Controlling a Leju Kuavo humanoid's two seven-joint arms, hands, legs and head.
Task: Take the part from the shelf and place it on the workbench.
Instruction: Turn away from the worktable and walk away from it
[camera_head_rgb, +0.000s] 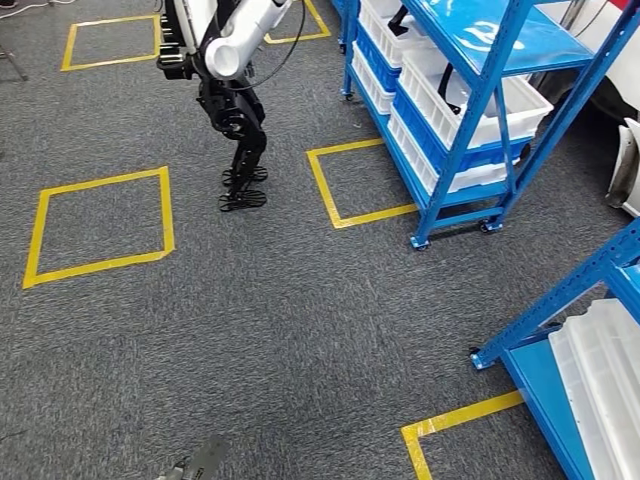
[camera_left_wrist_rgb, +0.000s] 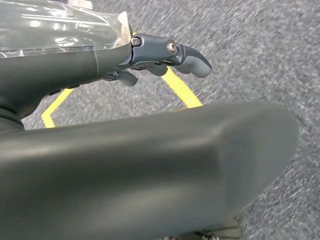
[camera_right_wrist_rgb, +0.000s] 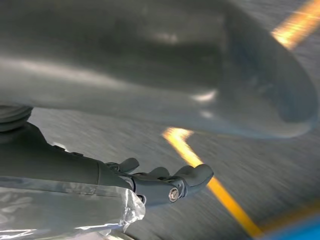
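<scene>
mostly blurred: left hand (camera_left_wrist_rgb: 166, 52) and right hand (camera_right_wrist_rgb: 170, 182) hang over carpet, fingers extended, holding nothing; shelf (camera_head_rgb: 483, 110) well apart.

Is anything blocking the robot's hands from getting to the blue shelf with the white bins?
Nothing visible does. Bare grey carpet with yellow tape lies between the left hand and the blue shelf; the other robot stands off to the side.

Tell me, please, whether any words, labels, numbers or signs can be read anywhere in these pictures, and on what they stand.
None can be read.
Top shelf of the blue rack: a white mark, too partial to read.
Yellow floor tape: plain squares, no text.
</scene>
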